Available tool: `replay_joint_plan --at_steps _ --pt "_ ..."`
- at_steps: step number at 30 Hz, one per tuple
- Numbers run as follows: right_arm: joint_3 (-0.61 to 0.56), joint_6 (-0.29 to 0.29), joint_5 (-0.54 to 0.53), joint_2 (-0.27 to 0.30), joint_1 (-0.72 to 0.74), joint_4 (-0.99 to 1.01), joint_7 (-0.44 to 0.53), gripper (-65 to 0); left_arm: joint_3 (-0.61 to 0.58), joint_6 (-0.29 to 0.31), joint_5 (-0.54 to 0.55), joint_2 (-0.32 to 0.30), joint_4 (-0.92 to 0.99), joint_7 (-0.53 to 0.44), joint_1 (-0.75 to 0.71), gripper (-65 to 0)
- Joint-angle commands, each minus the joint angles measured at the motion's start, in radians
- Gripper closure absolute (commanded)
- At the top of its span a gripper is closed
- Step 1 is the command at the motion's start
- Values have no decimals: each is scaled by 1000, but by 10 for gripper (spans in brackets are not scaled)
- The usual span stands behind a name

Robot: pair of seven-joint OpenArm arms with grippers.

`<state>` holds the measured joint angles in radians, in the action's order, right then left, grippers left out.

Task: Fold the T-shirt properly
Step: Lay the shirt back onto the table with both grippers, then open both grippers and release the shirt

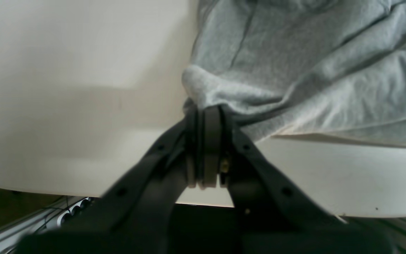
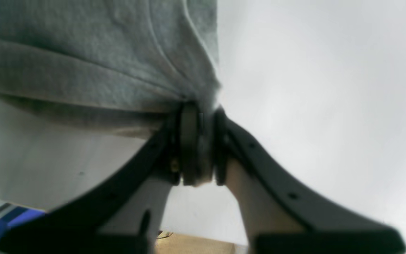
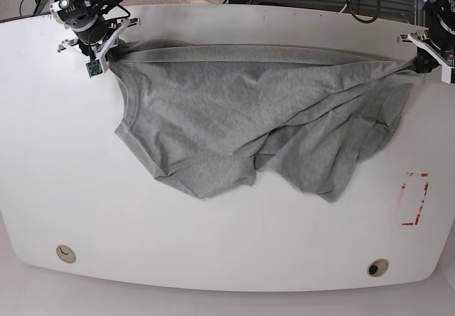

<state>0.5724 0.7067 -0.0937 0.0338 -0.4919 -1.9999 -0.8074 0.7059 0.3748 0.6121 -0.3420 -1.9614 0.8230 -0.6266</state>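
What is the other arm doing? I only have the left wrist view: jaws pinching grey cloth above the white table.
Observer: The right gripper has its jaws shut on the T-shirt too, at the opposite far corner.
Operator: Is the shirt flat between them?
Observer: No. The held edge runs taut, but the cloth bunches in folds toward the left gripper.
Operator: Anything else on the table?
Observer: A red-outlined marking on the table, apart from the shirt.

We see T-shirt [image 3: 242, 117]: heather grey, plain, no print showing | table [image 3: 213, 252]: white, with a red-and-white marking [image 3: 414, 199] by one edge | left gripper [image 1: 206, 116], right gripper [image 2: 197, 113]: black fingers, tan pads
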Motion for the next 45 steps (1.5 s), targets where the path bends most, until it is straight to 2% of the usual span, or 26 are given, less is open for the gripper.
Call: replay_joint_plan --at_steps 1,5,7,10,11,14,16,29,34,39,42,45 --pt "4 -9 -10 8 -8 -15 16 -117 7 0 -25 -16 -13 -17 -8 0" --pt "4 -9 -7 7 -8 -15 16 -103 7 33 -73 -15 -13 -14 -8 0" --pt "4 -9 -7 7 -8 -15 15 -108 8 53 -91 -15 -13 3 -8 -46" --pt "4 -9 -7 7 -8 -15 15 -166 14 71 -110 -15 -13 35 -2 -160" --pt "4 -9 -7 7 -9 -15 15 -212 14 74 -116 -15 -13 43 -2 -229" --pt "4 -9 -7 7 -9 -15 15 -315 16 74 -119 -13 -13 43 -2 -372" --pt "4 -9 -7 7 -11 -15 15 -360 16 72 -119 -13 -13 43 -2 -428" --pt "4 -9 -13 5 -3 1 15 -369 36 72 -113 -12 -20 43 4 -440" --pt "4 -9 -13 5 -1 29 18 -338 122 77 -113 40 -22 48 72 -440" --pt "4 -9 -15 5 -8 11 13 -322 182 161 -113 56 -23 49 138 -440" --pt "4 -9 -15 4 -15 -23 13 -346 197 192 -114 56 -22 72 179 -440" --pt "2 -9 -15 -5 -27 -31 21 -392 211 197 -114 56 -22 106 222 -440"
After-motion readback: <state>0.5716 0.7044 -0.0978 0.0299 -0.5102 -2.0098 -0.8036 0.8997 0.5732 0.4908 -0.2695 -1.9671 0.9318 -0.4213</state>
